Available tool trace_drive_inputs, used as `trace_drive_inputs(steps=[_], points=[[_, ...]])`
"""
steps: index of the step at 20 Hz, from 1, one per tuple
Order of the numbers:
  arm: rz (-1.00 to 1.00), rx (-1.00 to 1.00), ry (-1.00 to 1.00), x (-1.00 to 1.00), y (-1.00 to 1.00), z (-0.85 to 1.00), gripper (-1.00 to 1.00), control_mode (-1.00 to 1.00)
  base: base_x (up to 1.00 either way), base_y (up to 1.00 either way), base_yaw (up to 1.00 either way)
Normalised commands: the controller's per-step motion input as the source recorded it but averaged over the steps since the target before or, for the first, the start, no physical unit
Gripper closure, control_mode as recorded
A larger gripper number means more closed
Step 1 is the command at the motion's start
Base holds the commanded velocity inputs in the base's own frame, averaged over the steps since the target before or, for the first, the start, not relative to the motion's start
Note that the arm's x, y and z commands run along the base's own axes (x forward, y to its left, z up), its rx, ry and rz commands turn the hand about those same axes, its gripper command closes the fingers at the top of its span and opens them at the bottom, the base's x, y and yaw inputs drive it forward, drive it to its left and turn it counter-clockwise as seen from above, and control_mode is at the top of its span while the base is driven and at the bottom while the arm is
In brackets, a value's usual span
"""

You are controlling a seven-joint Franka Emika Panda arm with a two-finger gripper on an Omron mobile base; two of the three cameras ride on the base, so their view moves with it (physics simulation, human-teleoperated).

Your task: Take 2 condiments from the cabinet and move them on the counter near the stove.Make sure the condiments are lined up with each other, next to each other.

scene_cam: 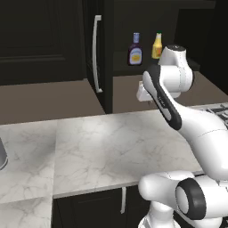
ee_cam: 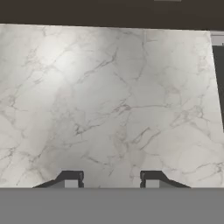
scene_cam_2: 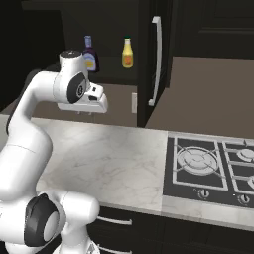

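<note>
The two bottles stand upright on the shelf inside the open dark cabinet [scene_cam_2: 149, 20], well above the bench [scene_cam: 111, 142]. The dark bottle [scene_cam: 135, 50] with the pale cap and white-blue label is next to the yellow bottle [scene_cam: 157, 46] with the green cap; a small gap separates them, and the dark one sits nearer the front of the shelf. The cabinet door stands open edge-on, its long silver handle [scene_cam_2: 157, 59] running vertically.

The pincer [ee_cam: 112, 180] hangs above the white marble bench, pointing down at bare stone. Its two dark fingertips [ee_cam: 70, 178] are spread apart with nothing between them, and they hold nothing. In the right base view the hand [scene_cam_2: 92, 101] sits below and in front of the shelf, under the dark bottle.

The stove [scene_cam_2: 208, 168] lies set into the bench to the right of the arm, its grates and round burner bare. A grey rounded object [scene_cam: 2, 156] shows at the left edge of the bench.
</note>
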Motion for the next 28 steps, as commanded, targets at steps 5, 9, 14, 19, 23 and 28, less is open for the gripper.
trace_drive_inputs(steps=[5,9,14,19,23,28], points=[[0.04,0.00,-0.07,0.00,0.22,0.00,-1.00,-1.00,0.00,0.00,0.00],[0.01,-0.04,-0.46,0.00,-0.01,0.38,-1.00,-1.00,0.00,0.00,0.00],[0.00,0.00,-0.39,0.00,-0.14,0.67,-1.00,-1.00,0.00,0.00,0.00],[0.00,0.03,-0.25,0.15,0.00,0.63,-1.00,-1.00,0.00,0.00,0.00],[0.00,0.07,-0.16,0.38,0.15,0.64,-1.00,-1.00,0.00,0.00,0.00],[0.00,0.04,-0.09,0.34,0.14,0.62,-1.00,-1.00,0.00,0.00,0.00]])
